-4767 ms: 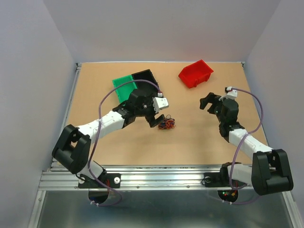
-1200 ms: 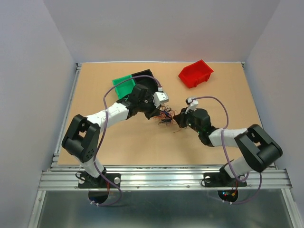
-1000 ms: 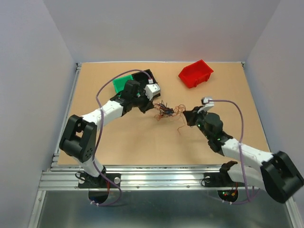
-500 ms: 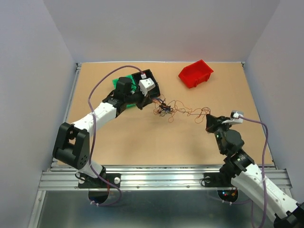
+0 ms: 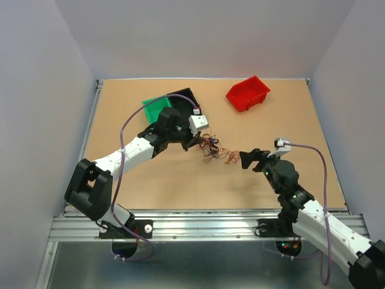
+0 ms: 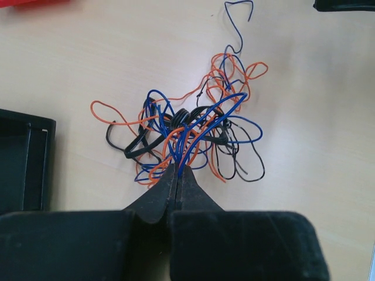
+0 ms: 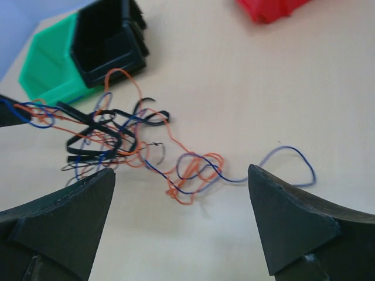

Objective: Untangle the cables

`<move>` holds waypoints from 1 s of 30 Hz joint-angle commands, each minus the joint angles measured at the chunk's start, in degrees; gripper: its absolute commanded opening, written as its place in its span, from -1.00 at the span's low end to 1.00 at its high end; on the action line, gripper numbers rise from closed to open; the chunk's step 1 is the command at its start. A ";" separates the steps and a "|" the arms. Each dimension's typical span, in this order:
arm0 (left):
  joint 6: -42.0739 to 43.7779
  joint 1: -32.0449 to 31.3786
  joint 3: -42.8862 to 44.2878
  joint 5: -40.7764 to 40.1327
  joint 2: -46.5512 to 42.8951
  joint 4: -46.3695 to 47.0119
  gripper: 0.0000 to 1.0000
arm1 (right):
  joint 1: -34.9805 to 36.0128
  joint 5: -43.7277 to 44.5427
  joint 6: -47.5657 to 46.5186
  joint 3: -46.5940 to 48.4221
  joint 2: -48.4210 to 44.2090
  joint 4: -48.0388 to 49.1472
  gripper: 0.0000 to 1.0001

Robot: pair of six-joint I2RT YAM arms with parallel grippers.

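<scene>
Pinning the cables [image 6: 193,129] near the black bin [image 5: 186,96] as an anchor, the left gripper [image 6: 177,175] clamps blue strands; the right gripper [image 7: 180,174], farther from the bin, gapes empty, likely to seize a loose end.

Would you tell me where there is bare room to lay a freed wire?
Bare: the wooden table right of the red plastic bin, and at its near middle. Crowded: the tangle of thin wires between the left end effector and right end effector.

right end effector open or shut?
Open. On the right end effector, the fingers stand wide apart, gripping nothing; the cables lie ahead of them.
</scene>
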 commanded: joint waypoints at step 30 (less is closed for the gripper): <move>3.10 -1.37 2.04 1.22 0.28 -2.20 -1.00 | 7.94 -23.16 -22.58 16.07 55.03 42.05 0.51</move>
